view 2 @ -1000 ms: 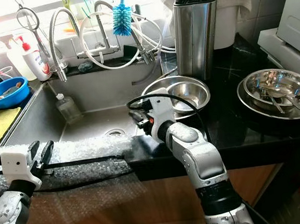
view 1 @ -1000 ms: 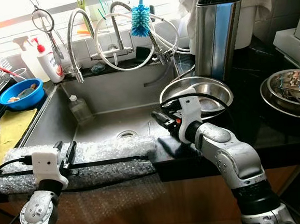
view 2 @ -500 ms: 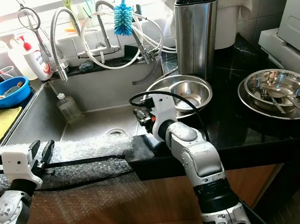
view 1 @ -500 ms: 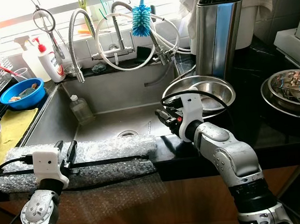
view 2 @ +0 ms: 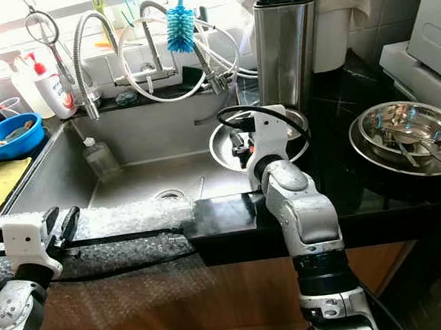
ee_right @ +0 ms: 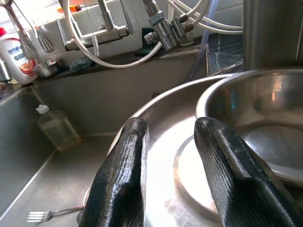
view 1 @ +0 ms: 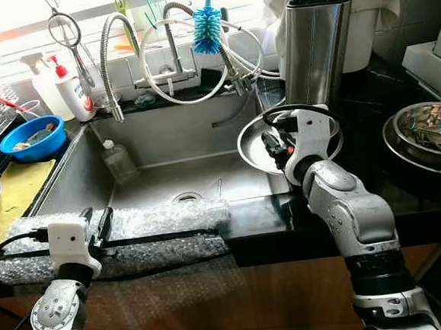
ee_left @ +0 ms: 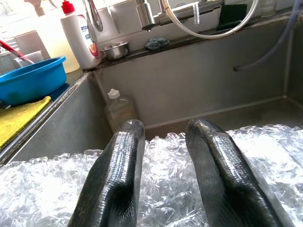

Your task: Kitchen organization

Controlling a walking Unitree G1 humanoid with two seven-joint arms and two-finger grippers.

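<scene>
The steel bowls sat nested on the black surface at the sink's right edge. The right gripper hovered over their rim, fingers parted, gripping nothing. Judged step: approach; next, close on the rim. The left gripper rested open on bubble wrap.

1. The sink floor is mostly open; a bottle and a fork lie in it.
2. Hoses and a brush hang over its back.
3. Bubble wrap covers the front edge.
4. The knife block stands close behind the bowl.
</scene>
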